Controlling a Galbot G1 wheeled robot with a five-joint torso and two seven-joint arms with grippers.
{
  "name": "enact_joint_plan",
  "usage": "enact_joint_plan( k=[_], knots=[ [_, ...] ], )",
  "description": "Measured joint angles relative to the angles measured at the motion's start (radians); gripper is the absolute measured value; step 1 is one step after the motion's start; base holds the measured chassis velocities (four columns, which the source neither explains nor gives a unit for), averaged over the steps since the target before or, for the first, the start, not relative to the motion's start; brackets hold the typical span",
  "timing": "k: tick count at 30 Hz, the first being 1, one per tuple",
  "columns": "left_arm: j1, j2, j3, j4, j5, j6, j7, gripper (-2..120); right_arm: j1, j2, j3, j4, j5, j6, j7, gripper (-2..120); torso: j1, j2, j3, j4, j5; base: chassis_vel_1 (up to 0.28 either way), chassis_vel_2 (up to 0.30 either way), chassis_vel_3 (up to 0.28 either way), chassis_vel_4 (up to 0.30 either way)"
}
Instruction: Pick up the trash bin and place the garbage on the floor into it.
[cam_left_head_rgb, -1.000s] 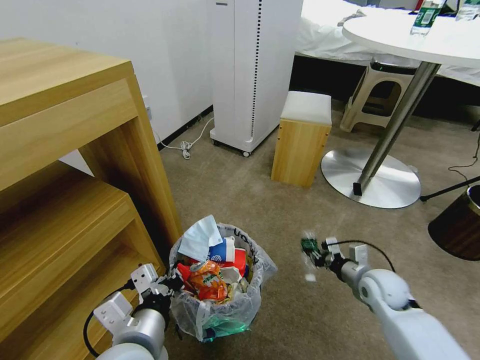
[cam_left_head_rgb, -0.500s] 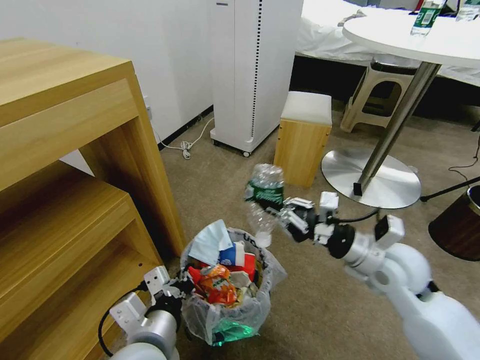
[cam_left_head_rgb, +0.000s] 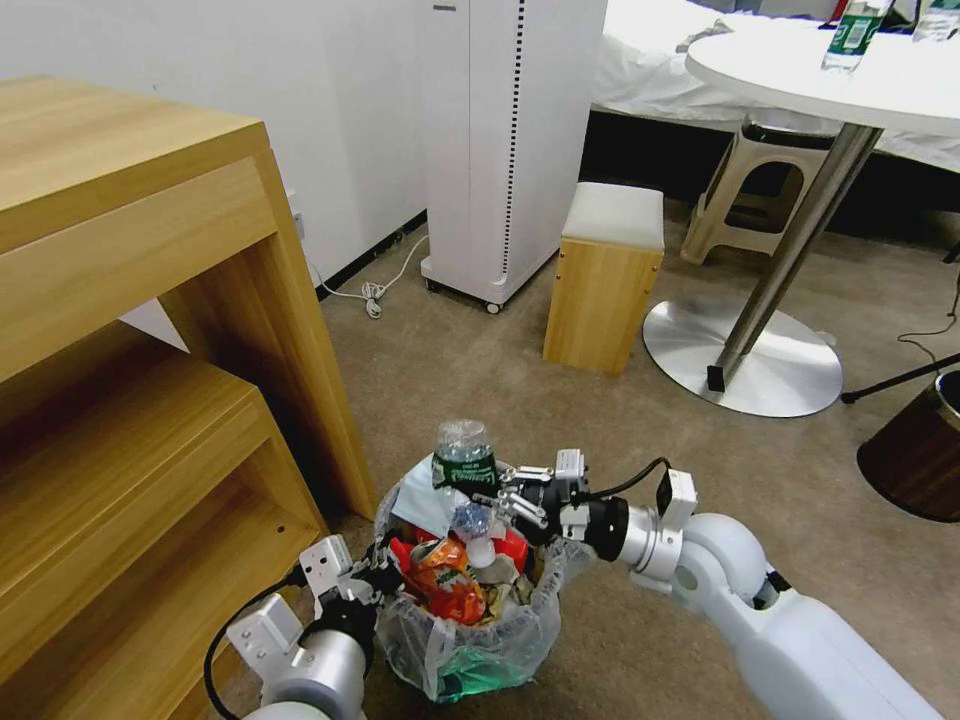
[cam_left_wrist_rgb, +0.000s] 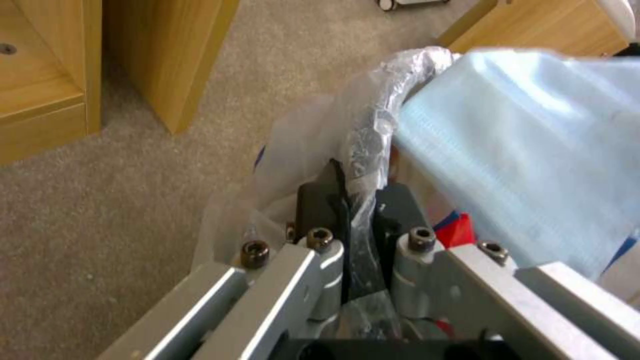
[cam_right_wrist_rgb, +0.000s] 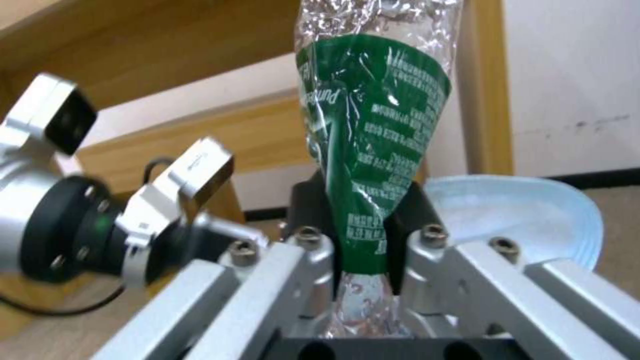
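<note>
Above beige carpet (cam_left_head_rgb: 480, 370), right claw (cam_left_head_rgb: 500, 490) clenches plastic bottle (cam_left_head_rgb: 464, 462) over trash bin (cam_left_head_rgb: 470, 640), whose rim left claw (cam_left_wrist_rgb: 353, 210) pinches.

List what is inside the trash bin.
The trash bin holds an orange wrapper, red packaging and a pale blue sheet; deeper layers are covered.

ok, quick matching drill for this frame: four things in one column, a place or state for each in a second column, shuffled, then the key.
Things:
1. left gripper
2. right gripper
3. plastic bottle
4. dark brown bin

Place or state:
A. stands on the carpet at the far right, apart from both arms
B. shut on the rim of the trash bin
C. crumpled, green label, cap end down over the bin's opening
D. shut on the bottle's middle

Pairs: 1-B, 2-D, 3-C, 4-A
</note>
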Motion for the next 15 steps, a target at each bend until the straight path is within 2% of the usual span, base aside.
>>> enact_joint_plan(
  k=[1,2,4,5,9,10,15],
  knots=[
    [0.001,0.0,-0.002,0.0,0.001,0.0,0.0,3,-0.007,-0.004,0.007,0.005,0.0,-0.006,-0.012,19,0.0,0.0,0.0,0.0,0.0,0.0,0.0,0.0,0.0],
    [0.001,0.0,-0.002,0.0,0.001,0.0,0.0,3,-0.007,-0.004,0.007,0.005,0.0,-0.006,-0.012,19,0.0,0.0,0.0,0.0,0.0,0.0,0.0,0.0,0.0],
    [0.002,-0.001,-0.005,0.0,0.003,-0.001,0.0,3,-0.021,-0.014,0.022,0.016,0.001,-0.014,-0.032,30,0.0,0.0,0.0,-0.0001,0.0,0.0,0.0,0.0,0.0],
    [0.002,-0.001,-0.005,0.0,0.003,-0.001,0.0,3,-0.021,-0.014,0.022,0.016,0.001,-0.014,-0.032,30,0.0,0.0,0.0,-0.0001,0.0,0.0,0.0,0.0,0.0],
    [0.006,-0.003,-0.005,0.0,0.013,-0.002,0.0,3,-0.04,-0.03,0.052,0.036,0.003,-0.014,-0.04,49,0.0,0.0,0.0,0.0,0.0,0.0,0.0,0.0,0.0],
    [0.006,-0.003,-0.005,0.0,0.013,-0.002,0.0,3,-0.04,-0.03,0.052,0.036,0.003,-0.014,-0.04,49,0.0,0.0,0.0,0.0,0.0,0.0,0.0,0.0,0.0],
    [0.012,-0.007,0.0,0.0,0.028,-0.005,0.002,3,-0.054,-0.048,0.085,0.055,-0.008,-0.01,-0.054,69,0.0,0.0,0.0,0.0,0.0001,0.0,0.0,0.0,0.0]
  ],
)
